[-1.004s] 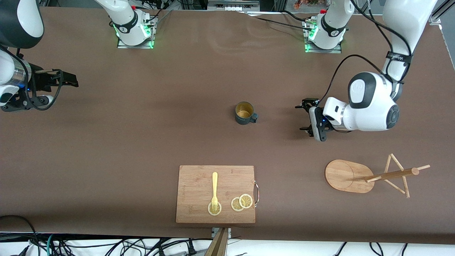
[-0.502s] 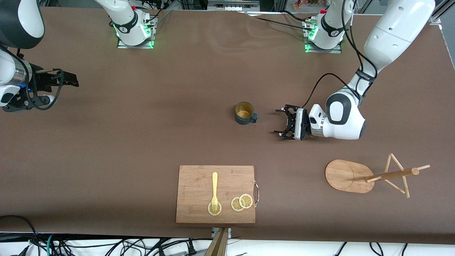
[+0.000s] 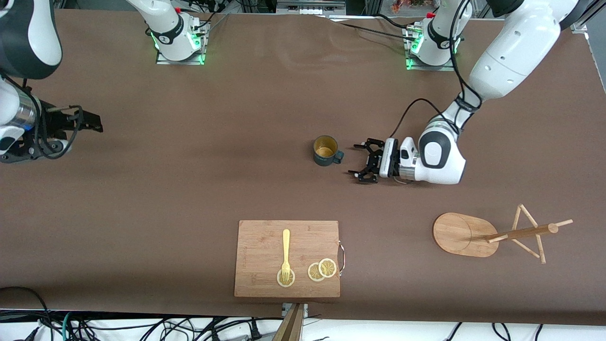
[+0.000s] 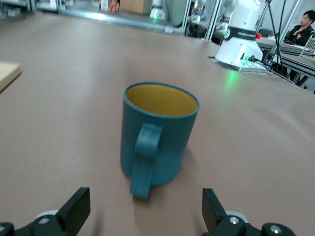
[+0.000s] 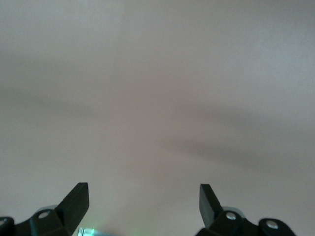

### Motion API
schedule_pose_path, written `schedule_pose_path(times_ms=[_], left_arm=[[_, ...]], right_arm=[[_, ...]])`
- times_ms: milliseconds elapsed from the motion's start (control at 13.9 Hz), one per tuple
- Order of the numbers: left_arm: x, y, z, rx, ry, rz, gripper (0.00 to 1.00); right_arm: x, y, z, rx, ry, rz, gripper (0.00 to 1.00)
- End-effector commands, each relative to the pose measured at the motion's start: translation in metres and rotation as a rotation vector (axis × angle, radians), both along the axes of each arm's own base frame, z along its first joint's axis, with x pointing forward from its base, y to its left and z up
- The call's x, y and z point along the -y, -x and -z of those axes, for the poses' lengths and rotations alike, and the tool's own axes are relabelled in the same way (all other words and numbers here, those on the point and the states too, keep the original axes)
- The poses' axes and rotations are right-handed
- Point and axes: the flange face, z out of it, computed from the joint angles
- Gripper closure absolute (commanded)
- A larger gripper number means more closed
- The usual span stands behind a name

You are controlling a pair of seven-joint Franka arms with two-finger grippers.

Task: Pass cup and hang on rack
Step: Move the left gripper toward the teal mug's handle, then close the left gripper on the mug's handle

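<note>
The left tool (image 3: 358, 158) hangs low over the brown counter (image 3: 189, 180), turned sideways with its two black fingers (image 4: 74, 210) spread wide and holding nothing; just beside it, toward the right arm's end, stands the small dark teal cup with a loop handle and a yellowish-gold inside (image 3: 325, 150), upright on the counter, its handle pointing at the tool; in the left wrist view the cup (image 4: 158, 135) sits centred ahead of the gap between the fingers, handle foremost, not touched; nothing lies between tool and cup. Nearer the front camera than the left tool, and toward the left arm's end, stands the light bamboo rack with an oval flat base, a central pole and thin peg arms (image 3: 464, 234), well apart from the cup. Also nearer the camera than the tool lies a rectangular wooden cutting board with a metal handle (image 3: 265, 279), carrying a pale yellow fork (image 3: 286, 251) and three round lemon slices (image 3: 322, 270), one under the fork's tines. The right tool (image 3: 90, 121) waits well apart at the right arm's end of the counter, fingers spread and empty; its wrist view shows only bare counter (image 5: 157, 98) ahead of them.
</note>
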Motion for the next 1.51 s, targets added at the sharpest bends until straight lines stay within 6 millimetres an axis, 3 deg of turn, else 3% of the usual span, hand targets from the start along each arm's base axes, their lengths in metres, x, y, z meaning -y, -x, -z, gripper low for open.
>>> schedule_pose_path(times_ms=[0,143,287,573,717,932,1004,1075,1219,1362,1434], left_arm=[[0.022,0.001,0.017,0.075,0.075,0.007,0.00],[0.023,0.003,0.018,0.073,0.078,0.008,0.00],[0.035,0.007,0.015,0.073,0.094,0.027,0.00],[0.036,0.012,0.015,0.056,0.109,0.034,0.00],[0.035,0.013,0.016,0.055,0.113,0.040,0.21],[0.033,0.012,0.015,0.100,0.125,0.057,0.64],[0.031,0.011,0.015,0.113,0.128,0.059,0.76],[0.030,0.011,0.015,0.128,0.132,0.064,0.80],[0.024,0.008,0.013,0.143,0.153,0.068,1.00],[0.018,0.007,0.010,0.147,0.153,0.061,1.00],[0.012,0.005,0.008,0.159,0.155,0.057,1.00]], right_arm=[[0.001,-0.020,0.009,0.044,0.010,-0.020,0.01],[0.000,-0.023,0.012,0.047,0.009,-0.021,0.01],[-0.002,-0.026,-0.002,0.072,0.008,-0.022,0.01],[-0.001,-0.021,-0.001,0.035,0.006,-0.023,0.01],[-0.001,-0.018,-0.006,0.026,0.008,-0.021,0.01],[0.001,-0.015,-0.007,0.001,0.009,-0.014,0.01],[0.006,-0.013,-0.023,0.028,0.014,-0.009,0.01],[0.009,-0.005,-0.033,0.021,0.019,-0.001,0.01],[0.037,0.001,-0.048,-0.003,0.033,0.050,0.00],[0.069,0.003,-0.048,0.000,0.030,0.110,0.01],[0.074,0.002,-0.050,0.006,0.031,0.123,0.01]])
